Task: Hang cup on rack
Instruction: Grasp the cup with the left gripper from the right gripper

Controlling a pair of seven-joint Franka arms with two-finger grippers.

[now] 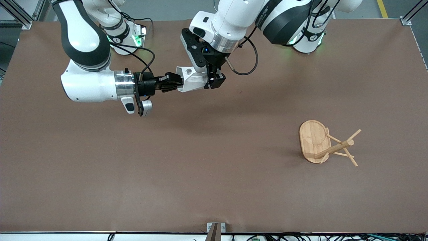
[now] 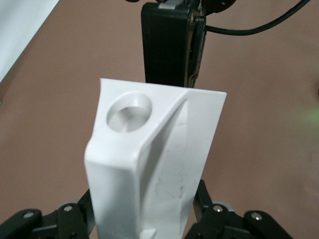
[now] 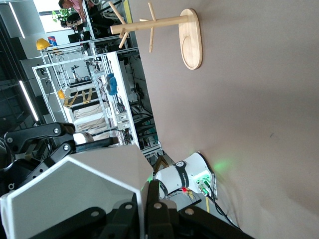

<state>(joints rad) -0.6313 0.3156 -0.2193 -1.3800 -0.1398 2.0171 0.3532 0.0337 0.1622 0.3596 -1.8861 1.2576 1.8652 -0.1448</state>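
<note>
The white faceted cup [image 1: 192, 80] hangs in the air over the table's middle, on the robots' side, held from both ends. My right gripper [image 1: 177, 83] reaches in level and is shut on the cup's wall; in the right wrist view [image 3: 147, 209] its fingers pinch the thin rim of the cup [image 3: 84, 189]. My left gripper [image 1: 214, 80] comes from above and is shut on the cup's other end. In the left wrist view [image 2: 147, 219] the cup [image 2: 159, 164] fills the jaws, its handle hole pointing at the camera. The bamboo rack [image 1: 312, 140] stands upright toward the left arm's end, nearer the front camera.
The brown table [image 1: 133, 167] is bare around the rack. The rack also shows in the right wrist view [image 3: 192, 40]. The right gripper's black body [image 2: 169, 45] shows just past the cup in the left wrist view.
</note>
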